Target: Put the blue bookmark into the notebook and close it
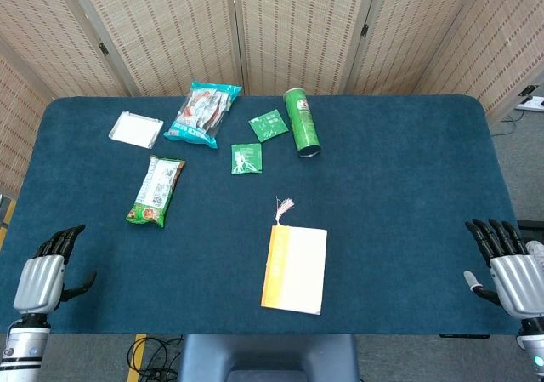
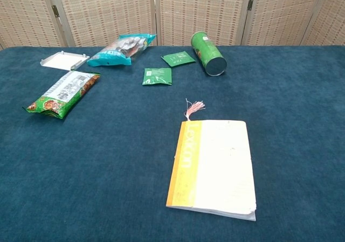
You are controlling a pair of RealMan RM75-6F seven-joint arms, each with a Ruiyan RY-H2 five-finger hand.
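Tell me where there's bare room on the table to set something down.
Free: the whole stretch right of the notebook and green can, and between the notebook and green snack bag. Crowded: the far strip from the white tray to the can.
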